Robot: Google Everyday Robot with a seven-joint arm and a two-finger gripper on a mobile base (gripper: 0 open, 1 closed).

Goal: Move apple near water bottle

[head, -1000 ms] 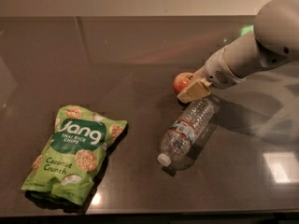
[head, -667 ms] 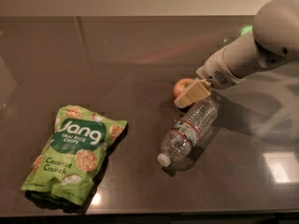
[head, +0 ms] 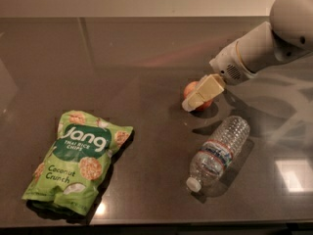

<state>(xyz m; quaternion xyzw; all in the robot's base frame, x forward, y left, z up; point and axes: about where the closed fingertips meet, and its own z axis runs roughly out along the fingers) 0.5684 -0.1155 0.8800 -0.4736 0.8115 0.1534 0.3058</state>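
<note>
The small red-orange apple (head: 190, 89) is at the middle right of the dark table. My gripper (head: 194, 98) reaches in from the upper right and is open over the apple. One cream finger (head: 203, 92) lies across the apple's front and the other is hidden behind it. The apple is on the tabletop. The clear ribbed water bottle (head: 218, 152) lies on its side just below and to the right of the apple, a short gap away. Its white cap (head: 192, 184) points toward the front edge.
A green Yang coconut crunch chip bag (head: 79, 159) lies flat at the front left. My white arm (head: 254, 48) crosses the upper right of the dark reflective table (head: 137, 82). The table's front edge runs along the bottom.
The apple and my gripper have stayed about in place. The bottle has shifted right and toward the front edge, and the bag has not moved.
</note>
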